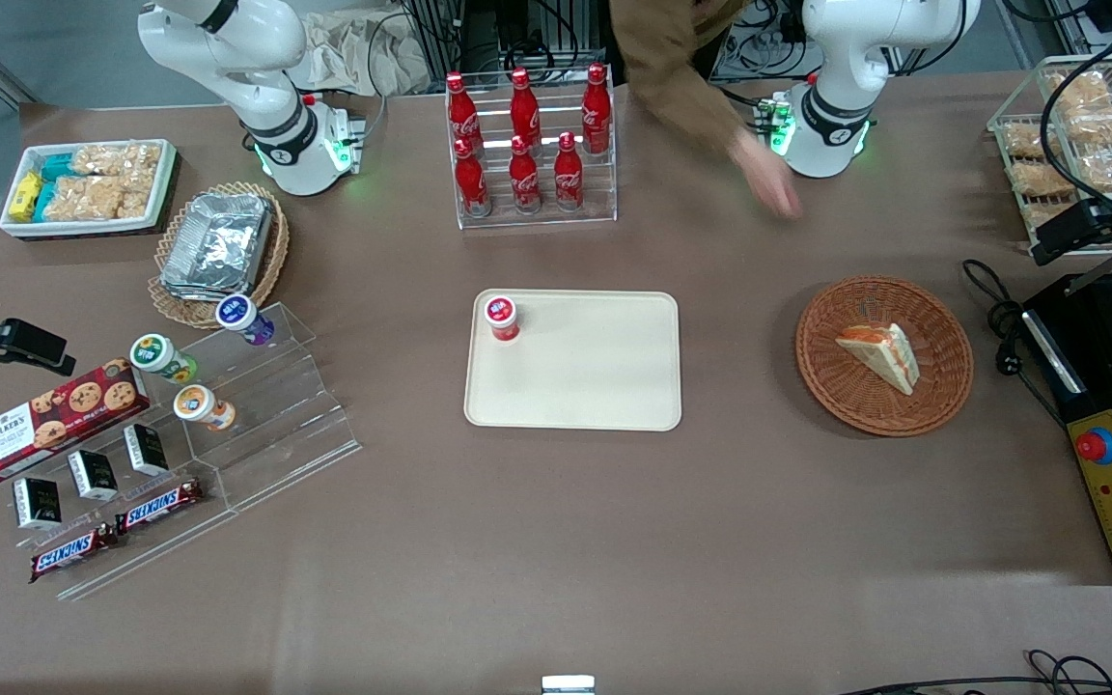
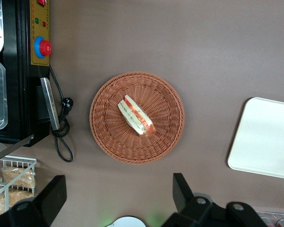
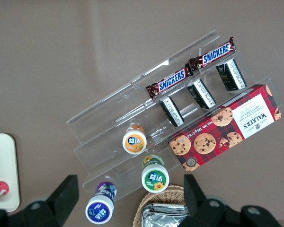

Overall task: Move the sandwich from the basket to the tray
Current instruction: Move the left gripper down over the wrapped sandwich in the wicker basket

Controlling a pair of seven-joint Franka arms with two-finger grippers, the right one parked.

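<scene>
progress: nothing moved yet | sandwich [image 2: 137, 116] is lying mid-basket [image 2: 109, 137] | tray [image 1: 614, 386] is waiting, bottle [image 1: 501, 318] sitting in its corner | gripper [image 2: 118, 196] is hovering above the basket, fingers spread, gripping nothing

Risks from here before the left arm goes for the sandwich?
1. A person's hand is over the table near the working arm's base; collision risk.
2. Sandwich lies tilted in the basket; it may slip.
3. A red-capped cup stands on the tray.
Gripper hangs open above the basket.
</scene>
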